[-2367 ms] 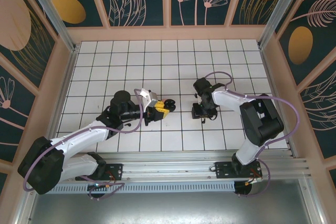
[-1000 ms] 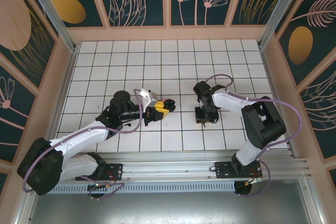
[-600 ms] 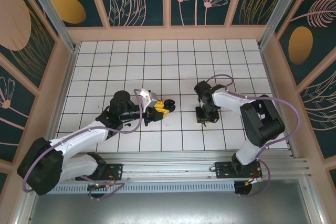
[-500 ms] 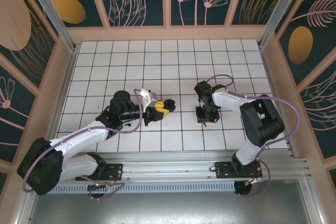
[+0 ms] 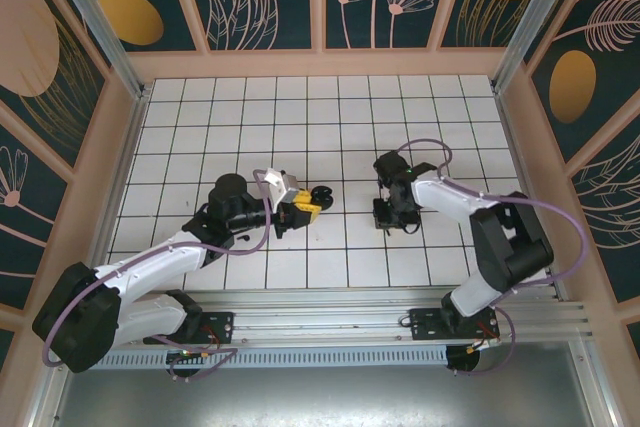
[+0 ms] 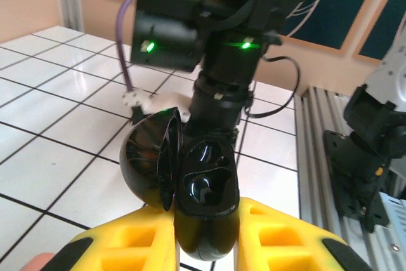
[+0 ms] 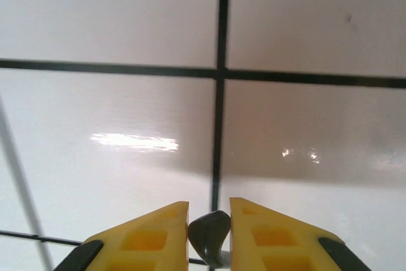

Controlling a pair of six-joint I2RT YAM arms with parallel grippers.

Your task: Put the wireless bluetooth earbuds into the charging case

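Note:
My left gripper (image 6: 206, 236) is shut on the black charging case (image 6: 206, 201), held well above the tiles with its lid (image 6: 149, 166) swung open to the left. Its two glossy wells look empty. From above, the case (image 5: 321, 195) pokes out of the left gripper (image 5: 303, 207) near the table's middle. My right gripper (image 7: 209, 223) points down at the white tiles, and its yellow fingers (image 7: 152, 233) pinch a small black earbud (image 7: 209, 233). In the top view the right gripper (image 5: 390, 218) hangs low over the floor, about one tile right of the case.
The right arm's black wrist (image 6: 235, 36) with green lights stands close behind the case. White tiled floor (image 5: 330, 117) stretches free toward the back. Wooden walls (image 5: 115, 147) close three sides, and an aluminium rail (image 5: 330, 307) runs along the near edge.
The right gripper's fingers have closed in on the black earbud, and its wrist has shifted slightly right. The left gripper and the case have stayed put.

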